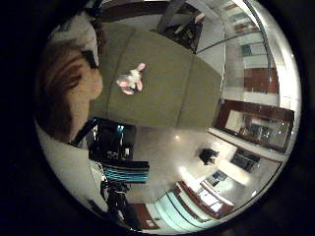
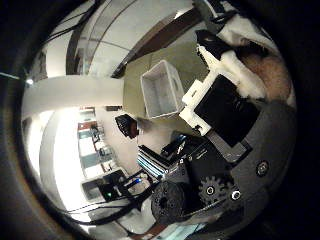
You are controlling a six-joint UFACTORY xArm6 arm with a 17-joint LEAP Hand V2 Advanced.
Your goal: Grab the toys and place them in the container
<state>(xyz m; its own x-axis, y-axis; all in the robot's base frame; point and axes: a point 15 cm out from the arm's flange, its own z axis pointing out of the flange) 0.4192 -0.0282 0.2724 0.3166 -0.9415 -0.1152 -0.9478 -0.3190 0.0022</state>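
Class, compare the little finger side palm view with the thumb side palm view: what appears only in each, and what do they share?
Only the little finger side view shows the pink and white plush toy, lying alone on the olive table. Only the thumb side view shows the white container, seemingly empty, and the hand. Both show the olive table and a brown and white furry toy close against the palm.

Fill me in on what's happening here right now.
The robot's right hand is closed around a brown and white plush toy, held close against the palm. A white container sits empty on the olive table. A second, pink and white plush toy lies on the table, not yet picked up.
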